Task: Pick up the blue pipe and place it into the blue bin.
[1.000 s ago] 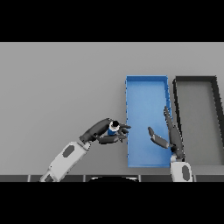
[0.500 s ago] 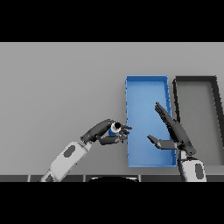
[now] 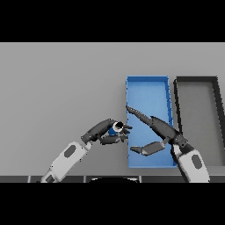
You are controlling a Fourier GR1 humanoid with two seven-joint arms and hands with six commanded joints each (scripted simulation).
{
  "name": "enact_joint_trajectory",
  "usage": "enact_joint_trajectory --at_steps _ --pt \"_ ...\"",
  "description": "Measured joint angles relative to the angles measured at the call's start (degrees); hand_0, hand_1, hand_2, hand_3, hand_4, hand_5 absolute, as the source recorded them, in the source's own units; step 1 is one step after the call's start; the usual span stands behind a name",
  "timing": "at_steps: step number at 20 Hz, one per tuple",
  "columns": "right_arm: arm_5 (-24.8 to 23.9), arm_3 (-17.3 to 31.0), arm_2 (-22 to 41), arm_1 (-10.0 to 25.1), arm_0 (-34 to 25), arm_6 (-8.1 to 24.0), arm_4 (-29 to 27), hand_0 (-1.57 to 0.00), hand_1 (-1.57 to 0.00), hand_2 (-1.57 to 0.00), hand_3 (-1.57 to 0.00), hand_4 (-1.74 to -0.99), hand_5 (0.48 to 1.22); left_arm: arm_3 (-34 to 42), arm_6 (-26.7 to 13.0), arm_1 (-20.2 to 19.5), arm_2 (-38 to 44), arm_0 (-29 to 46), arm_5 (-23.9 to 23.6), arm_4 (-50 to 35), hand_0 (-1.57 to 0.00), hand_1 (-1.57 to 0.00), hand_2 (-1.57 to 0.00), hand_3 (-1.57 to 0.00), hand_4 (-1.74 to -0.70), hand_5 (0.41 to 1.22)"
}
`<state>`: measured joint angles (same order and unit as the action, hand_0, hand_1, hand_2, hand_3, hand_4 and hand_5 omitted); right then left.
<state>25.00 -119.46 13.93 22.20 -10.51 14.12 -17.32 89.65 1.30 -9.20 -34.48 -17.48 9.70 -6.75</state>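
Note:
The blue pipe (image 3: 115, 129) is a short blue piece with a white end, held in my left hand (image 3: 105, 132), whose fingers and thumb curl round it. That hand hovers just left of the blue bin (image 3: 147, 90), near its left wall. My right hand (image 3: 154, 132) is open above the bin's near half, straight fingers stretched toward the upper left and the thumb spread out below. Its fingertips reach close to the pipe without touching it.
A black bin (image 3: 198, 81) stands directly right of the blue bin, their long sides almost touching. Grey table stretches to the left and behind.
My right hand has swung left across the blue bin, its fingers now pointing toward the pipe. The left hand with the pipe has crept slightly toward the bin.

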Motion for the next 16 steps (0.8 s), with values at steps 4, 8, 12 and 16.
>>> enact_joint_trajectory --at_steps 4,8,12,16 --pt "1.95 2.88 3.25 -1.41 -6.36 2.74 0.83 0.00 0.00 0.00 0.00 -1.270 0.530 0.26 1.14 0.09 0.53 -0.17 1.15 -1.26 -1.57 -1.57 -1.57 -1.45 -1.73 1.221" --pt "3.32 6.98 6.05 -4.59 -12.42 5.27 0.33 0.00 0.00 0.00 0.00 -1.233 0.528 -0.92 2.28 0.34 1.07 -0.57 2.60 -2.16 -1.57 -1.57 -1.57 -1.50 -1.73 1.221" --pt "3.12 11.24 6.70 -7.11 -16.18 7.01 1.40 0.00 0.00 -0.01 0.00 -1.223 0.512 -0.80 2.01 0.25 0.86 -0.01 3.49 -2.52 -1.57 -1.57 -1.57 -1.51 -1.73 1.221" --pt "5.00 15.17 8.24 -9.84 -19.25 7.10 1.37 -0.05 -0.08 -0.11 -0.04 -1.268 0.519 -0.63 1.10 -0.46 1.53 -0.15 4.94 -3.95 -1.57 -1.57 -1.57 -1.40 -1.72 1.221"
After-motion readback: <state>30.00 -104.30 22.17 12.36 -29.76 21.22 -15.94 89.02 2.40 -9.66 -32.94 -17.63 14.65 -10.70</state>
